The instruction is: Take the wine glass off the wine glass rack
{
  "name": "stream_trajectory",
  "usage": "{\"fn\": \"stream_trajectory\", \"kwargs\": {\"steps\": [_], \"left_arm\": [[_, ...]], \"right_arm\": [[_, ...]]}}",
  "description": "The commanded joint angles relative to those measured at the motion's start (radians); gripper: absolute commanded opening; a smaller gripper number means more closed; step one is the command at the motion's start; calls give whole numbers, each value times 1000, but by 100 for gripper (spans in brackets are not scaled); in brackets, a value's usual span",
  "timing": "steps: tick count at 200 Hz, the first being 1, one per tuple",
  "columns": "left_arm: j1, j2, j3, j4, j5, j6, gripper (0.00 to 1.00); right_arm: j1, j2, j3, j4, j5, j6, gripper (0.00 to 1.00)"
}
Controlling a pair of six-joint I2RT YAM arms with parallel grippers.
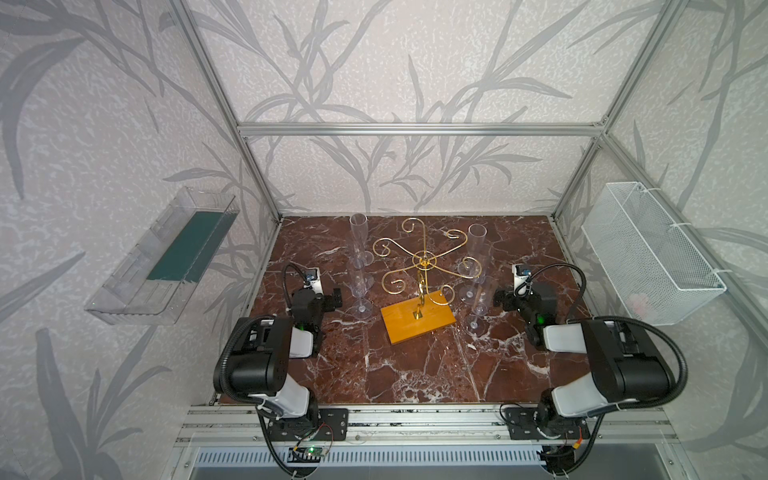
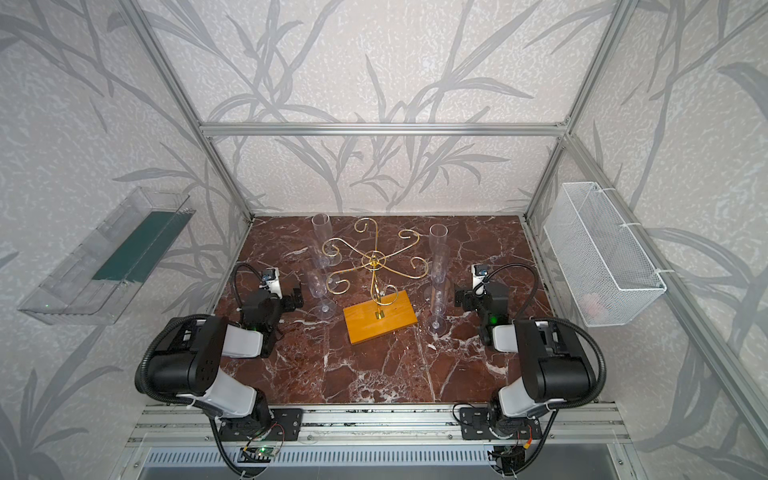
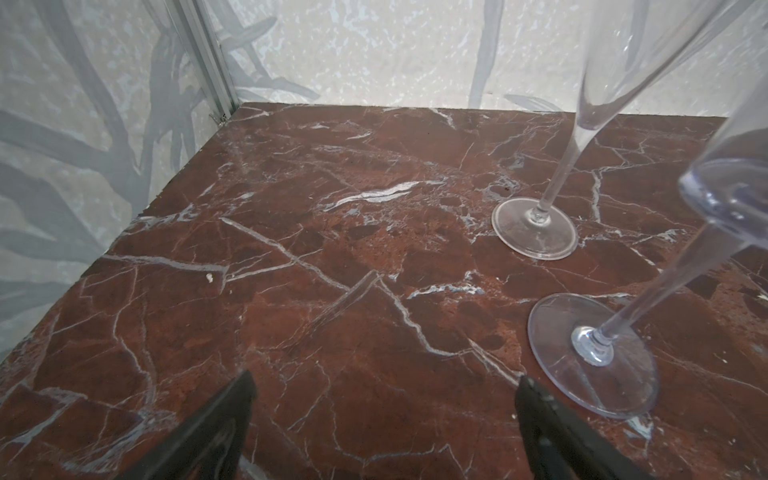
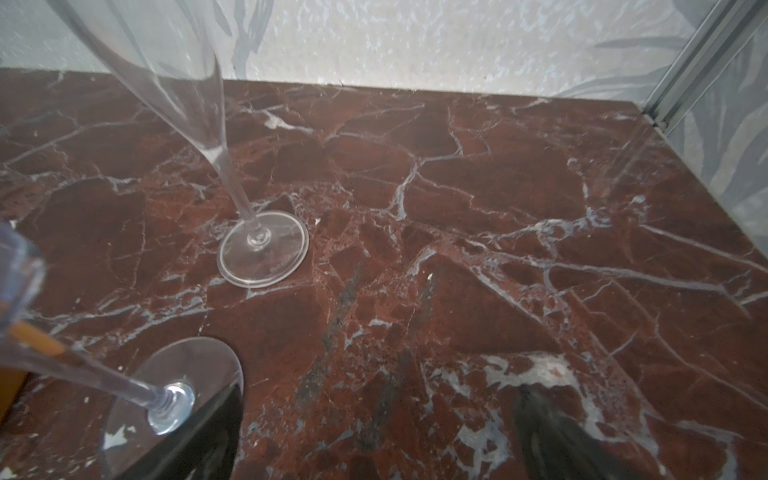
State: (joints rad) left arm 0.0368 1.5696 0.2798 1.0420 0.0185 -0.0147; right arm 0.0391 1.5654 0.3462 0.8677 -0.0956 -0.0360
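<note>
The wine glass rack (image 1: pixel 423 261) (image 2: pixel 372 259) stands mid-table on its orange wooden base (image 1: pixel 417 322). I see nothing hanging from its gold arms. Clear wine glasses stand upright on the marble, two left of the rack (image 1: pixel 360 308) (image 1: pixel 365 257) and two to its right (image 1: pixel 474 324) (image 1: pixel 467 293). My left gripper (image 1: pixel 334 298) (image 3: pixel 384 380) is open and empty, just left of the nearer left glass (image 3: pixel 590 353). On the other side my right gripper (image 1: pixel 500 299) (image 4: pixel 380 392) is open and empty too, with the nearer right glass's foot (image 4: pixel 187 374) beside one finger.
A clear plastic bin (image 1: pixel 162 257) hangs on the left wall and a white wire basket (image 1: pixel 648 253) on the right wall. Aluminium frame posts (image 1: pixel 266 199) stand at the table's back corners. The rack's arms spread between the glass pairs.
</note>
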Motion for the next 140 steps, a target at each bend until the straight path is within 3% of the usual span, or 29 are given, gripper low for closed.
{"fn": "stream_trajectory", "kwargs": {"steps": [1, 34, 140], "left_arm": [[-5, -4, 26, 45, -28, 19, 99], [10, -11, 104, -120, -43, -6, 99], [17, -6, 98, -103, -39, -10, 99]], "right_arm": [[18, -29, 43, 4, 30, -29, 99], [24, -17, 55, -5, 34, -34, 99], [24, -21, 59, -19, 34, -36, 99]]}}
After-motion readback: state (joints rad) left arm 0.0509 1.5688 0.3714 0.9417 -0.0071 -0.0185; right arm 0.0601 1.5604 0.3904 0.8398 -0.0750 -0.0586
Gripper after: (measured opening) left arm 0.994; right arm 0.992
